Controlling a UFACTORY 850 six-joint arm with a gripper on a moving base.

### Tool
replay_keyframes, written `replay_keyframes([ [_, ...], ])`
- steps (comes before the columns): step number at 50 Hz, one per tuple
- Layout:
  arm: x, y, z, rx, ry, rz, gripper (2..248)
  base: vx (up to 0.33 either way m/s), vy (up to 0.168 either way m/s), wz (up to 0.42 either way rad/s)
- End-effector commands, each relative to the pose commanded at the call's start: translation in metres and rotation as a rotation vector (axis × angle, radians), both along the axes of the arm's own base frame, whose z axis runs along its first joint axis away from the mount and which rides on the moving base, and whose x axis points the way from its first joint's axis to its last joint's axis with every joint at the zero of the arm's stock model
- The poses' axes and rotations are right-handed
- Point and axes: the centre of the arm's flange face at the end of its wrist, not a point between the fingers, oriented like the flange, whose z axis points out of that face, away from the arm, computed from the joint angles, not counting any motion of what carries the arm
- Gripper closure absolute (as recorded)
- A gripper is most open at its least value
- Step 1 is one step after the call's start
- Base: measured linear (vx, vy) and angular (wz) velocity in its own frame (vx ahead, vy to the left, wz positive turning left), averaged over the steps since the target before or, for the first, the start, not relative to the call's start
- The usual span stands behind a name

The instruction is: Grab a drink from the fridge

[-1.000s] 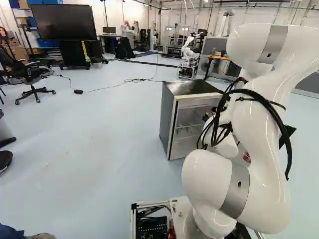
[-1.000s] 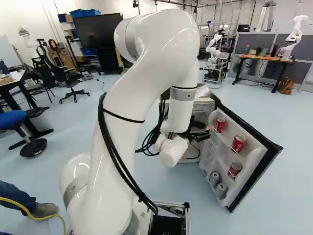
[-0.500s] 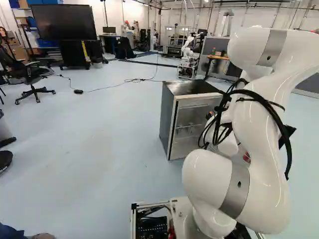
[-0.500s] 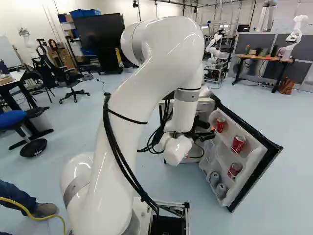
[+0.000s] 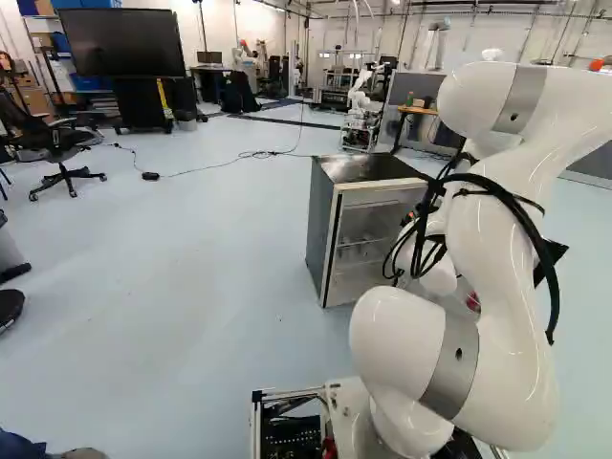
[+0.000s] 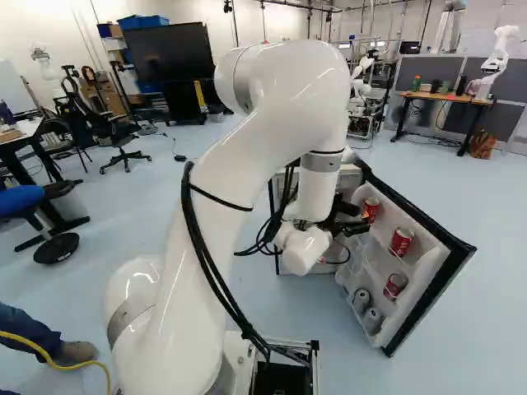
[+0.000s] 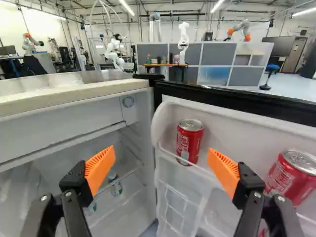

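Two orange pads (image 7: 100,168) face each other across a wide gap, so from where I stand the black gripper (image 6: 354,225) is plainly open, with nothing between its fingers. A red can (image 7: 189,142) stands upright ahead of the gap, nearer the door-side finger, on the top shelf of the fridge door (image 7: 237,101). Neither finger is gripping it. Farther along that same shelf, past the door-side finger, is a second red can (image 7: 291,177).

The door hangs wide open, and lower down on it the right base view shows me a third red can (image 6: 395,285) with two grey cans (image 6: 361,299) beside it. On the other side of the gripper opens the inside of the fridge (image 5: 325,225), where a clear bottle (image 7: 116,189) sits on a shelf, part of it behind the finger on that side.

The white arm (image 6: 222,189) arches over from its base toward the fridge. Beyond, another robot (image 6: 496,58) stands at a wood-topped table (image 6: 445,98) by grey partitions (image 6: 416,74). A big dark screen (image 5: 121,43) and an office chair (image 5: 62,153) are at the left of the left base view.
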Motion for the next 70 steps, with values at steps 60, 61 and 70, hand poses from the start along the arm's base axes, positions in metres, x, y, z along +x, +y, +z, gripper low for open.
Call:
replay_keyframes([
  [60,0.04,-0.048,-0.048,-0.021,-0.019,-0.053,3,0.0,0.0,0.0],
  [61,0.041,-0.049,-0.048,-0.022,-0.02,-0.053,3,0.0,0.0,0.0],
  [70,0.044,-0.057,-0.05,-0.028,-0.027,-0.061,3,0.0,0.0,0.0],
])
